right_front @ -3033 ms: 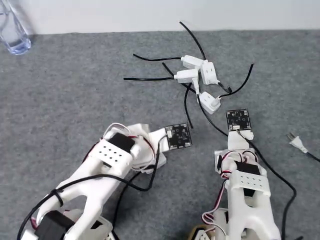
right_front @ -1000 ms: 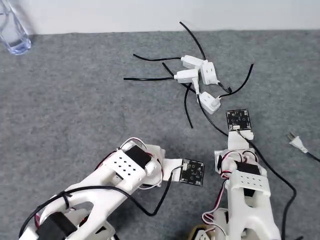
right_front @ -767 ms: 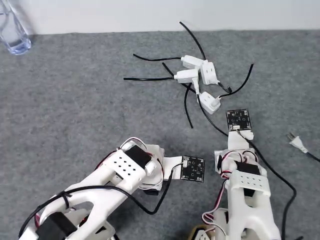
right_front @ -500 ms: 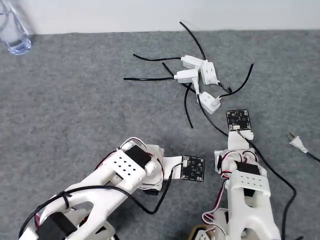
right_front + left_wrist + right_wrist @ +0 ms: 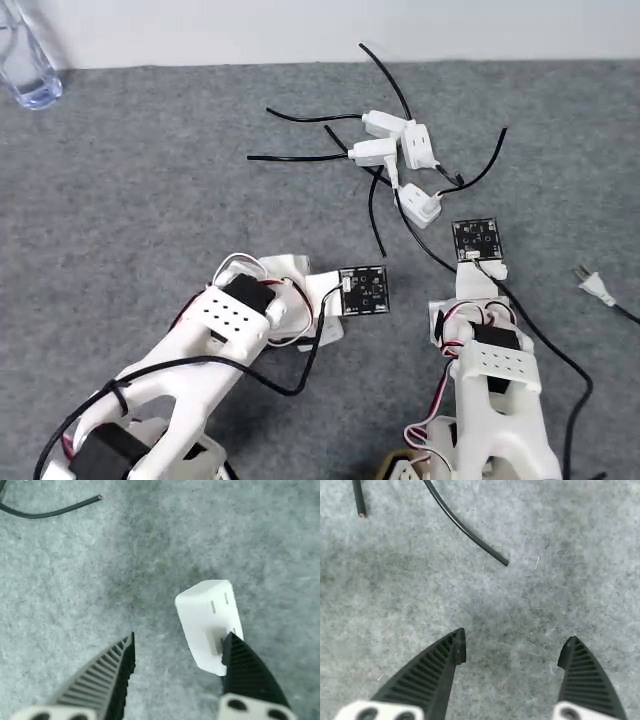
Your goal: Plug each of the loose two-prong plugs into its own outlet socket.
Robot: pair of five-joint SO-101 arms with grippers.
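Swinging back from the near right, the left arm (image 5: 230, 320) has carried its wrist farther off and to the left, while the right arm (image 5: 495, 370) has stayed put. The left tool (image 5: 180, 636) is spread wide over the grey desk (image 5: 150, 180). A white socket block (image 5: 207, 622) with two slots lies between its fingers, hard against one of them. It looks like contact, though I cannot be sure. The right tool (image 5: 516, 635) is also spread and pinches nothing, and the end of a black cord (image 5: 501, 559) lies on the desk just beyond it. To the right of the right arm, a loose plug (image 5: 597, 287) lies well apart from the rest. Farther off, near the middle, white plugs and sockets (image 5: 417, 147) sit tangled among black cords. At the far left corner stands a clear container (image 5: 25, 65).
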